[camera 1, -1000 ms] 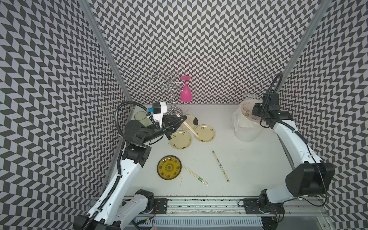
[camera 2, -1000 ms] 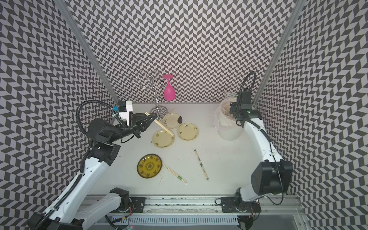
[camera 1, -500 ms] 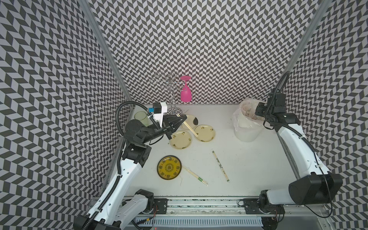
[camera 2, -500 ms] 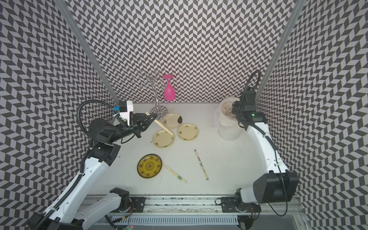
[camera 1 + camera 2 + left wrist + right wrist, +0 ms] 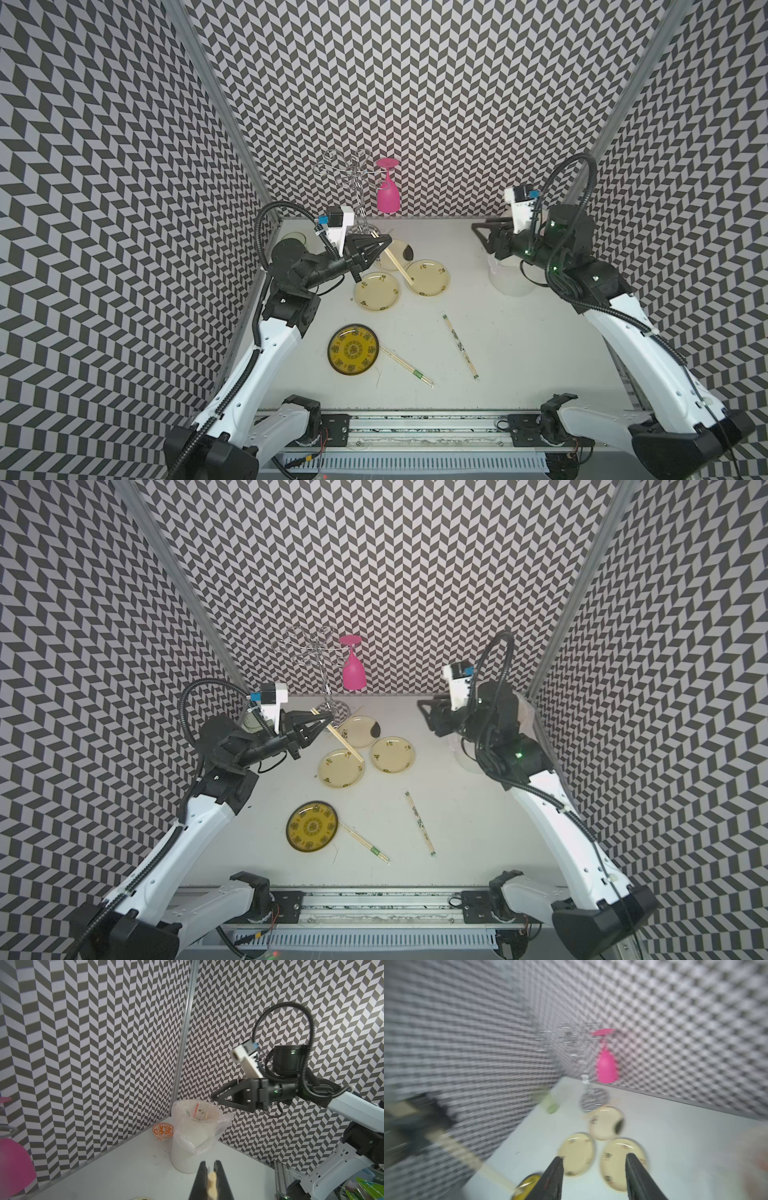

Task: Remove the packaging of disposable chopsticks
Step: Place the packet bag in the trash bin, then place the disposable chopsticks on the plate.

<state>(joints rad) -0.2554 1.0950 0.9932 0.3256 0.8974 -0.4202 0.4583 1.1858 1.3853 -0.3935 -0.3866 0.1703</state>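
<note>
**A:** Nearest the table's (image 5: pixel 519 353) front edge?
**B:** A green-banded sleeve (image 5: pixel 409 369) with its sticks inside, beside the yellow plate (image 5: pixel 353 350). The printed sleeve (image 5: pixel 460 346) lies mid-table, also full.
**A:** And the claws?
**B:** Back left, the left gripper (image 5: pixel 386 241) pinches a bare pair (image 5: pixel 398 268) over the cream plates (image 5: pixel 376 291). In the back right corner, the right gripper (image 5: pixel 477 229) stands parted and empty above the bin (image 5: pixel 511 280).

Four small plates are lying left of centre: three cream plates (image 5: pixel 376 291) and, nearer, one yellow plate (image 5: pixel 353 350). Three chopstick pairs are showing clearly: one green-banded pair (image 5: pixel 407 366) and one black-printed pair (image 5: pixel 460 347) in sleeves, one bare pair (image 5: pixel 397 265). One pink glass (image 5: pixel 387 195), one wire rack (image 5: pixel 353 174), one lined bin (image 5: pixel 185 1153) and one orange bowl (image 5: pixel 163 1131) are showing far back
</note>
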